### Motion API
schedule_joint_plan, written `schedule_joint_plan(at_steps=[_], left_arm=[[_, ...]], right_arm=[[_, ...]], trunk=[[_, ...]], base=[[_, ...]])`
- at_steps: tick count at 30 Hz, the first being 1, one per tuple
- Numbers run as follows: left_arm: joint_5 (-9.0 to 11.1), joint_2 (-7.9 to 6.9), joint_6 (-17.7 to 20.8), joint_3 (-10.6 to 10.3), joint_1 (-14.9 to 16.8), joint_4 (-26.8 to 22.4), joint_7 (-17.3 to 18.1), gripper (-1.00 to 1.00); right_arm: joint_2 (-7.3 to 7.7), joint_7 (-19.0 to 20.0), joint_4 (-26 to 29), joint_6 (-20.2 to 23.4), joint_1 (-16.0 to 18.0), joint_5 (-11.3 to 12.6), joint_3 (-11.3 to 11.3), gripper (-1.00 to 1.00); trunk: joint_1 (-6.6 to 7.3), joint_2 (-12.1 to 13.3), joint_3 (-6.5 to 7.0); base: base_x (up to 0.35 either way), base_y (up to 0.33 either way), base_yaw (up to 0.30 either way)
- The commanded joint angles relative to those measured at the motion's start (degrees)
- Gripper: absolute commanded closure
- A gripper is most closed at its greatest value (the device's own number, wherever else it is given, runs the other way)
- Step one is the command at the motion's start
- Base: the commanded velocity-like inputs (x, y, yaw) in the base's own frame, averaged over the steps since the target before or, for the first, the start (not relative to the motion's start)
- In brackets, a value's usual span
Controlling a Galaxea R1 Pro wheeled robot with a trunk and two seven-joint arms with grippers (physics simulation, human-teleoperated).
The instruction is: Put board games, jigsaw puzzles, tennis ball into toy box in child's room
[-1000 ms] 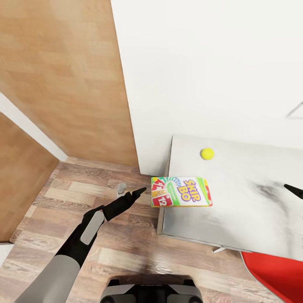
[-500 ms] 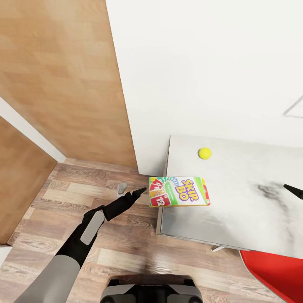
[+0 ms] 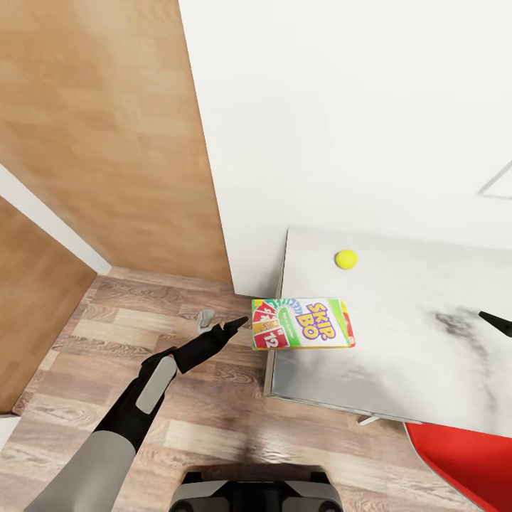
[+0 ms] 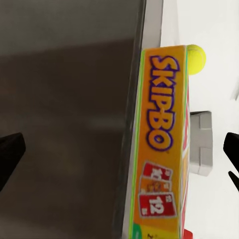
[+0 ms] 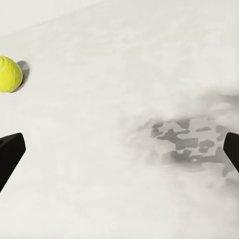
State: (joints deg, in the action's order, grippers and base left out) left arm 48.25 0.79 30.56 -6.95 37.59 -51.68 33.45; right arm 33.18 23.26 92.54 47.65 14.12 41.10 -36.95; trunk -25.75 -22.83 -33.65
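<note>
head view: we see one SKIP BO box (image 3: 303,323), white-green-red, lying flat on the table (image 3: 398,370) and overhanging its left edge; one tennis ball (image 3: 346,259), yellow-green, sits on the light grey top near the wall, apart from the box.
head view, arms: our left gripper (image 3: 229,326) hangs over the wood floor (image 3: 107,327) just beside the box's overhanging end; we can't tell its jaw spacing here. Right gripper (image 3: 496,321) shows as a dark tip over the table.
head view, other: red chair (image 3: 462,462) corner by the table.
left wrist view: fingers (image 4: 10,157) spread wide, nothing between them; box's orange lettered side ahead, ball behind it.
right wrist view: fingertips (image 5: 10,152) spread wide above bare tabletop; one ball, well off to one side.
</note>
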Motion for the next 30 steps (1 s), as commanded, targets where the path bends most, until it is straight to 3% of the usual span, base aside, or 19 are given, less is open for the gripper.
schedule_joint_plan(at_steps=[1, 16, 30], left_arm=[[0.47, 0.00, 0.46, 0.01, 0.03, 0.00, -0.05, -1.00], [0.52, 0.00, 0.46, 0.03, 0.03, 0.00, -0.11, -1.00], [0.53, 0.00, 0.49, 0.06, 0.03, 0.00, -0.13, -1.00]], right_arm=[[0.01, 0.27, 0.01, 0.34, 0.06, -0.10, -0.08, -1.00], [-0.03, 0.29, 0.01, 0.34, 0.06, -0.08, -0.05, -1.00], [-0.04, 0.29, 0.01, 0.34, 0.02, -0.06, -0.05, -1.00]], trunk=[[-0.03, -0.09, -0.07], [-0.03, -0.09, -0.07], [-0.03, -0.09, -0.07]], base=[[0.000, 0.000, -0.021], [0.000, 0.000, -0.135], [0.000, 0.000, -0.041]])
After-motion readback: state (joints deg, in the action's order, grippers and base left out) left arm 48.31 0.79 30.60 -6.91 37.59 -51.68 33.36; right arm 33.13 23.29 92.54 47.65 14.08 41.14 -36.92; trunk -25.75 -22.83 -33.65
